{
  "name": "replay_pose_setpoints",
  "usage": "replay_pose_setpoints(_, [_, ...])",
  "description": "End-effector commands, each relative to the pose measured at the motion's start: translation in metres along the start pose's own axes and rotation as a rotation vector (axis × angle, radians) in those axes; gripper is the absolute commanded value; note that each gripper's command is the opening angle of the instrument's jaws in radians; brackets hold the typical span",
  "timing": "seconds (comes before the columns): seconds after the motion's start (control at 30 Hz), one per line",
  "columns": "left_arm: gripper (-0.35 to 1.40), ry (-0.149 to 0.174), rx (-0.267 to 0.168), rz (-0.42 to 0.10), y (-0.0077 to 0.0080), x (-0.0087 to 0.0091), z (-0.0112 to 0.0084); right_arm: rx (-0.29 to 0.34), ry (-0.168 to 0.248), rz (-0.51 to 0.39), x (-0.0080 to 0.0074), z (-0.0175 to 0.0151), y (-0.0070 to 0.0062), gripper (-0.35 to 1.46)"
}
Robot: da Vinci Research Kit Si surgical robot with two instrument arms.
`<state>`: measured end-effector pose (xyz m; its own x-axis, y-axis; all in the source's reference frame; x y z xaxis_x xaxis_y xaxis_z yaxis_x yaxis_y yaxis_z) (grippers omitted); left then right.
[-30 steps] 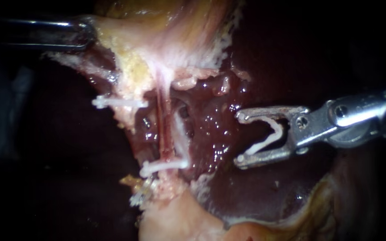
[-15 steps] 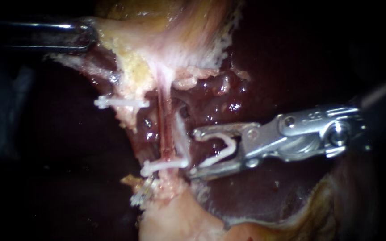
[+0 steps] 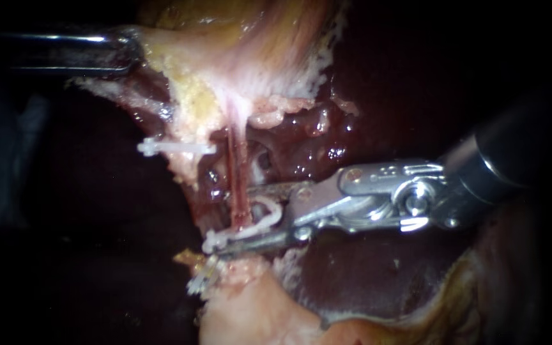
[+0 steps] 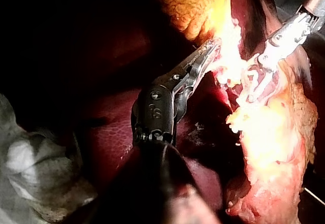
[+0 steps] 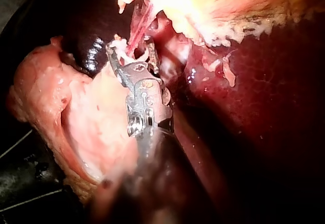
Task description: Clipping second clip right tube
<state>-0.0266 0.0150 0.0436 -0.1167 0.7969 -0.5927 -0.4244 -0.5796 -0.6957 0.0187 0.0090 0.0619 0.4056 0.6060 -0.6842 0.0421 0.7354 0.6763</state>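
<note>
A thin red tube (image 3: 237, 172), the right one, runs down from the pale gallbladder tissue (image 3: 244, 57). My right instrument (image 3: 228, 220) comes in from the right. Its jaws stand open on either side of this tube, with an open white clip (image 3: 273, 211) seated between them. Just below lies a white clip (image 3: 212, 242) closed across the same tube. In the right wrist view the jaws (image 5: 132, 51) straddle the tube (image 5: 138, 25). My left instrument (image 3: 129, 51) is shut on gallbladder tissue at the upper left; the left wrist view shows its jaws (image 4: 210, 51) pinching that tissue.
Another white clip (image 3: 174, 148) sits across the tissue to the left of the tube, and a further one (image 3: 202, 278) lies lower left. Dark red liver (image 3: 352, 268) lies behind and below my right instrument. Pale tissue (image 3: 250, 319) fills the lower middle.
My right instrument has moved left with its clip, from out over the liver until its jaws lie around the right tube. The jaws stand closer together. The left instrument has held still.
</note>
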Motion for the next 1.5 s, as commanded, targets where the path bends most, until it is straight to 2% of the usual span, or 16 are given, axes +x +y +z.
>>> replay_pose_setpoints(0.03, [-0.35, 0.003, -0.001, 0.0, 0.0, 0.0, 0.0, 0.004, 0.006, 0.006, 0.0001, 0.0001, 0.0, 0.47])
replay_pose_setpoints(0.23, [-0.35, 0.003, -0.001, 0.0, -0.0002, -0.0001, 0.0001, 0.056, 0.035, 0.021, 0.0004, 0.0008, 0.0001, 0.46])
replay_pose_setpoints(0.4, [-0.35, 0.003, -0.001, 0.001, -0.0002, -0.0001, 0.0001, 0.103, 0.06, 0.038, 0.0005, 0.001, -0.0003, 0.45])
replay_pose_setpoints(0.5, [-0.35, 0.003, -0.001, 0.001, -0.0002, -0.0001, 0.0001, 0.133, 0.065, 0.038, 0.0006, 0.001, -0.0009, 0.45])
replay_pose_setpoints(0.7, [-0.35, 0.003, -0.001, 0.001, -0.0002, -0.0001, 0.0001, 0.198, 0.107, 0.051, 0.0013, 0.0009, -0.0026, 0.44])
replay_pose_setpoints(0.97, [-0.35, 0.003, -0.001, 0.001, -0.0002, -0.0002, 0.0001, 0.25, 0.098, 0.051, 0.0017, 0.0011, -0.0045, 0.41])
replay_pose_setpoints(1.07, [-0.35, 0.003, -0.001, 0.001, -0.0002, -0.0002, 0.0001, 0.253, 0.097, 0.056, 0.0017, 0.0011, -0.0046, 0.38])
replay_pose_setpoints(1.5, [-0.35, 0.003, -0.001, 0.001, -0.0003, -0.0002, 0.0001, 0.232, 0.105, 0.064, 0.0014, 0.0009, -0.0034, -0.04])
